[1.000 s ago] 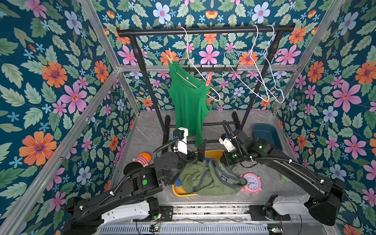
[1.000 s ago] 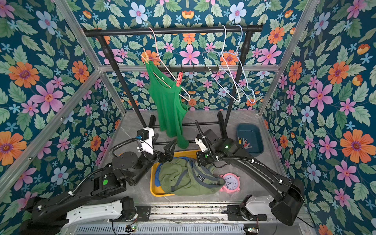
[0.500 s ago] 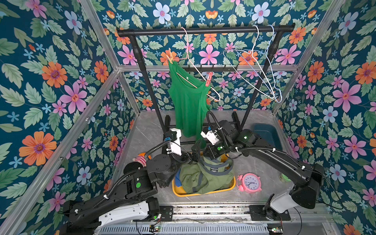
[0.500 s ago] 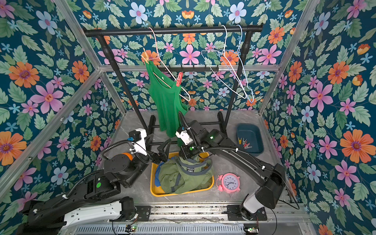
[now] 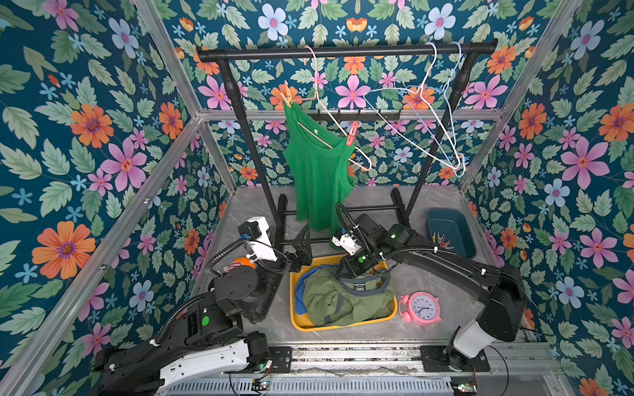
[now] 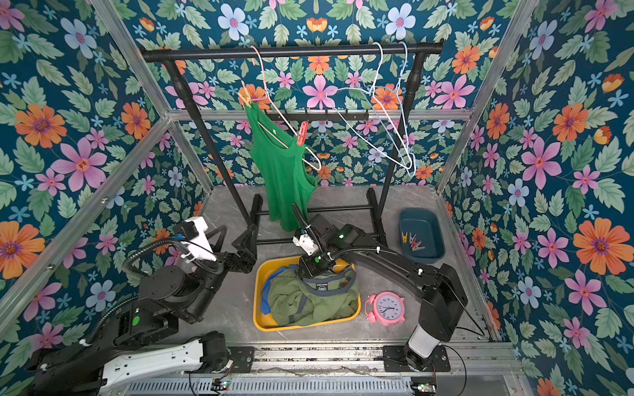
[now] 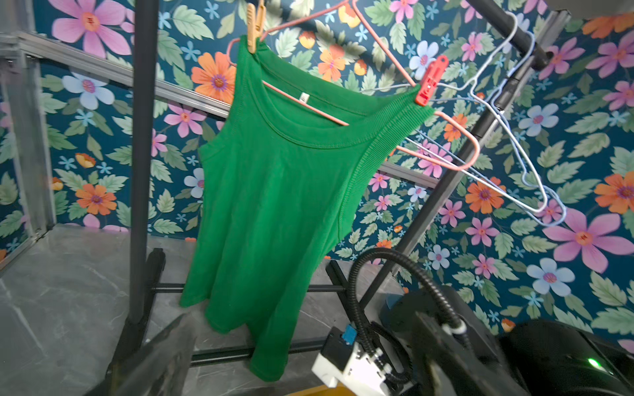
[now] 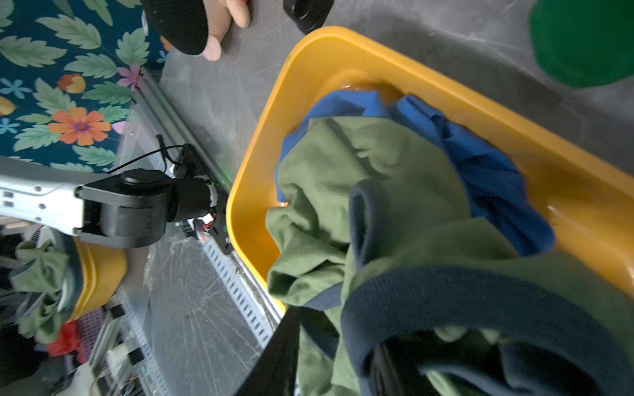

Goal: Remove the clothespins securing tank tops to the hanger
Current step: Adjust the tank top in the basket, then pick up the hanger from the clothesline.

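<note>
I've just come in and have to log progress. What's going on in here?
Two robot arms are working with tank tops below the hangers. The green tank top hangs on the pink hanger, held by a peach clothespin and a red clothespin. The olive top and blue top lie in the yellow tub, where the right gripper reaches down. The left gripper hovers open nearby.

Left fingers (image 6: pixel 247 240) spread wide; right arm (image 5: pixel 446 256) stretched forward, wrist pitched down.

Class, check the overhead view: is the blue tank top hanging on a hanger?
No, the blue tank top lies in the yellow tub beneath the olive top; only the green top hangs on a hanger.
</note>
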Robot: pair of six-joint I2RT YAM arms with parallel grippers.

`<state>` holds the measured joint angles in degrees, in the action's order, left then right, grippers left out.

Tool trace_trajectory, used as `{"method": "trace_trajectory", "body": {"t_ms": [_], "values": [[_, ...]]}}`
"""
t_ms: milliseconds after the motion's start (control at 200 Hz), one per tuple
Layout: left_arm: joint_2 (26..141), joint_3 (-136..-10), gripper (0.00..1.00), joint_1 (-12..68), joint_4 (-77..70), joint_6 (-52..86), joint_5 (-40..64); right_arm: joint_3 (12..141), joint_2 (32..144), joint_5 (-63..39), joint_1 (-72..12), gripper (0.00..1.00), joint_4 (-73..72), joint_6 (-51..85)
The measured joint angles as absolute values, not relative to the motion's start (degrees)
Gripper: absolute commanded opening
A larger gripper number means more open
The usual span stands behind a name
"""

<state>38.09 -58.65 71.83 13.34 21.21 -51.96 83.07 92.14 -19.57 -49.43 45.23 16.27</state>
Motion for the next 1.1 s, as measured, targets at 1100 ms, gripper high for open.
{"method": "trace_trajectory", "body": {"t_ms": [1100], "values": [[40.23,-58.28,0.99,71.83,19.22,27.05,-52.01,145.49,102.28,5.56,-44.14,0.47,45.17,-4.93]]}}
